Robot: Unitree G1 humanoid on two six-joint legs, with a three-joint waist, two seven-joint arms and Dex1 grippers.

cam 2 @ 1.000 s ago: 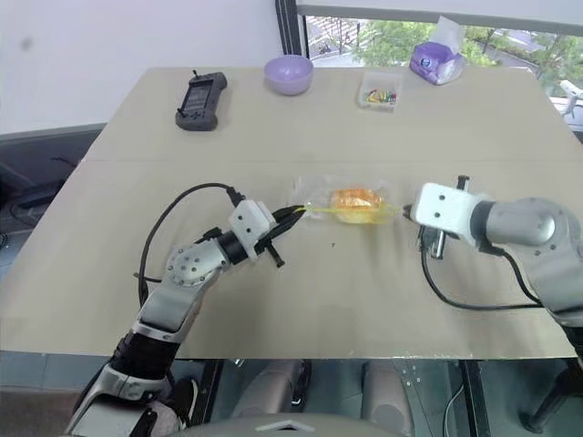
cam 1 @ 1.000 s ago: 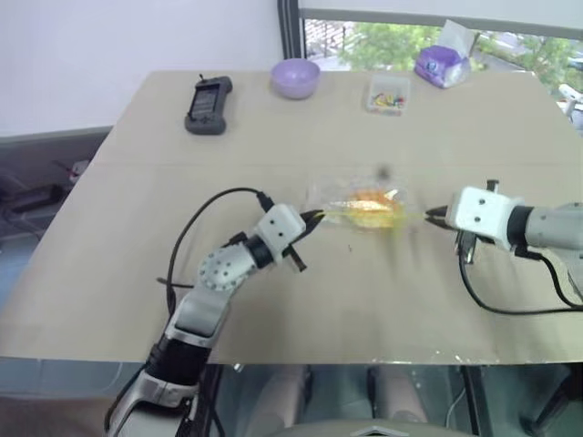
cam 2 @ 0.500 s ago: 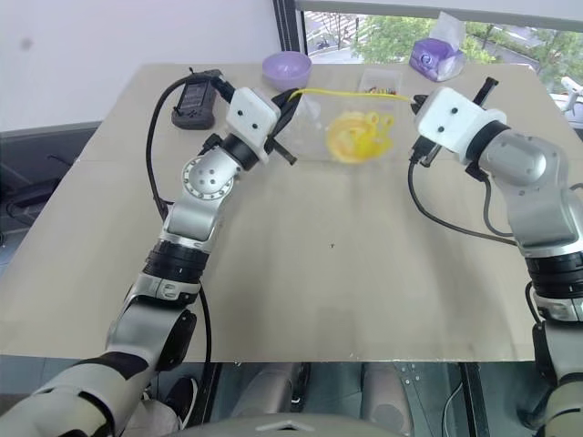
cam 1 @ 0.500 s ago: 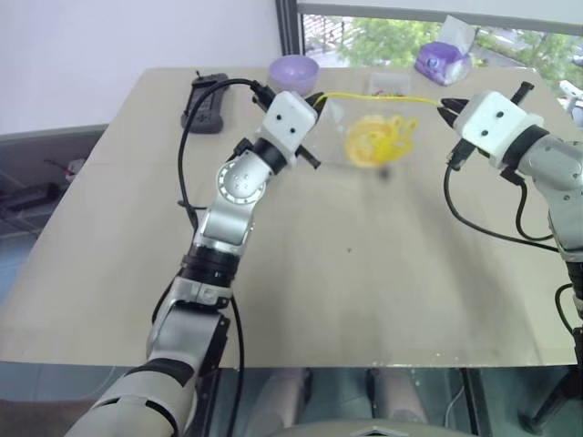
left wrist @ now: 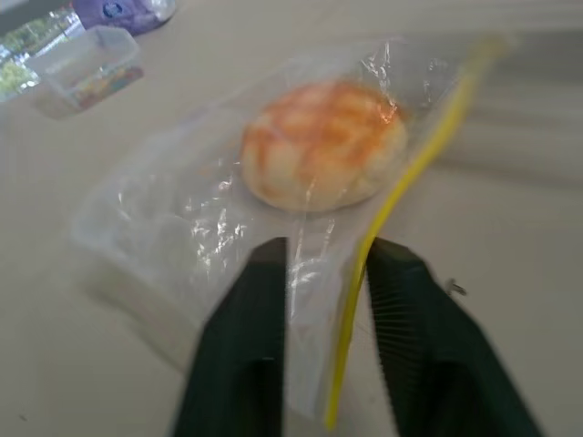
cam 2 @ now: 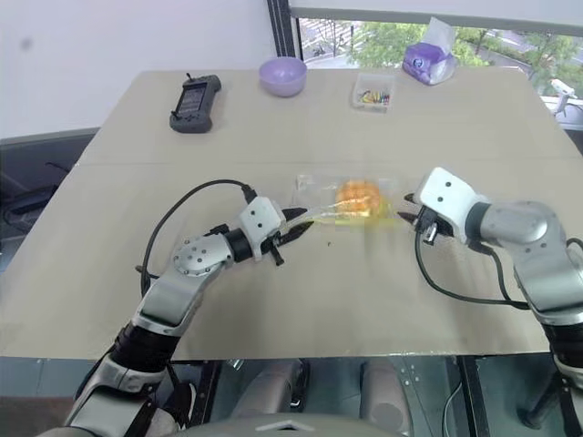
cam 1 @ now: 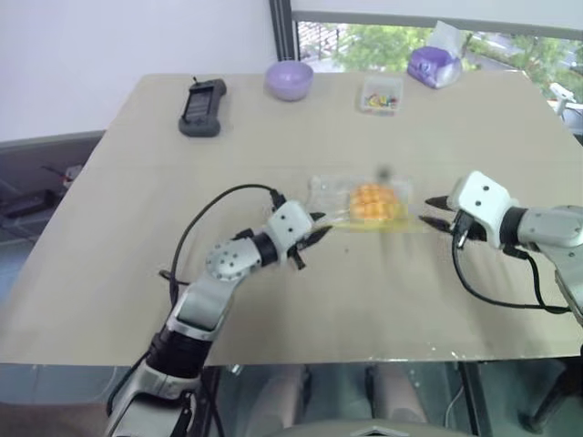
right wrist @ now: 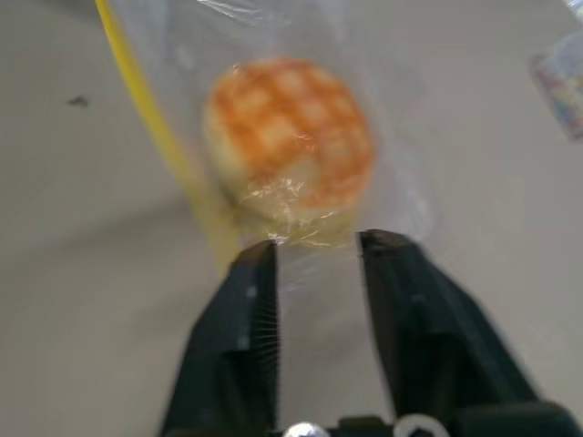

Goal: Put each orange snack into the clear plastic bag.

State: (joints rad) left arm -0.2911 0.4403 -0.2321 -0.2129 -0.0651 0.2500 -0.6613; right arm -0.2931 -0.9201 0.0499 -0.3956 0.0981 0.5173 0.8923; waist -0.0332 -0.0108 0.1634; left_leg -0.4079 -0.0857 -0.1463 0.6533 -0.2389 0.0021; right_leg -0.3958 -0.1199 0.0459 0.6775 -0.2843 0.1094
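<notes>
One round, grid-scored bun [left wrist: 323,144] lies inside crinkly clear bag [left wrist: 173,218] (yellow seal strip).

Bare table [cam 1: 301,309] from 9 round to 3 o'clock of clear plastic bag [cam 1: 360,202]: open passage.

Left gripper [cam 1: 316,229] at bag's 8 o'clock, right gripper [cam 1: 434,211] at 3 o'clock, both block its ends.

Far edge crowded toward 12: black handheld device [cam 1: 202,106], purple bowl [cam 1: 290,78], small clear box [cam 1: 382,94], purple pack [cam 1: 434,65], well apart from bag.
</notes>
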